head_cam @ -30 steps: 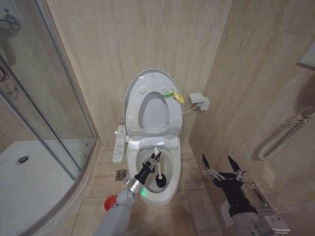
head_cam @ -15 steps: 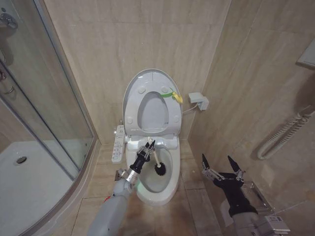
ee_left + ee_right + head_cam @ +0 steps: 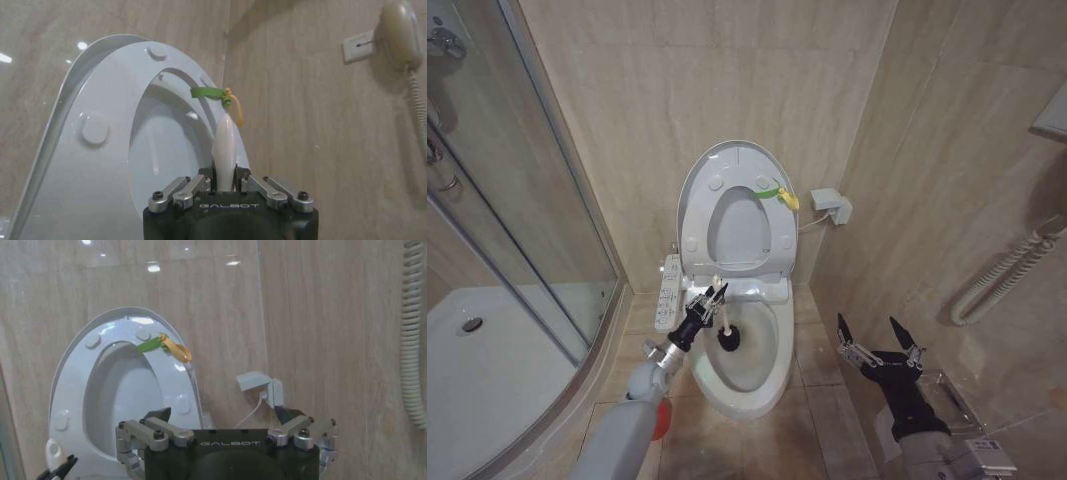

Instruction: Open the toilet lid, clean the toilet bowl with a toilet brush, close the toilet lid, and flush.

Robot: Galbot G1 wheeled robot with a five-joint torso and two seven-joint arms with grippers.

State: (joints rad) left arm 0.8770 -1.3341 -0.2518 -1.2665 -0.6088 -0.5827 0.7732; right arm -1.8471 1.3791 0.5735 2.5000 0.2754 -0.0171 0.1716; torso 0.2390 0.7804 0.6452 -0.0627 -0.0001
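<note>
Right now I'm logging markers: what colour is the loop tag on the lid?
Green and yellow tag on the lid, best in the left wrist view.

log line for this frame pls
phase: lifting brush | left gripper: shut on toilet brush, head inside toilet bowl | toilet lid: up | right gripper: open, idle beside bowl

Even, bright overhead light across the room, soft shadows only, a faint one beside the lid (image 3: pixel 735 205) on the wall. Small hot glare spots sit on the glossy tiles (image 3: pixel 160 265) in both wrist views, and the shower glass (image 3: pixel 517 200) carries pale reflections. Head view is sharp but bends toward the edges; in the left wrist view the handle (image 3: pixel 225 150) is soft.
</note>
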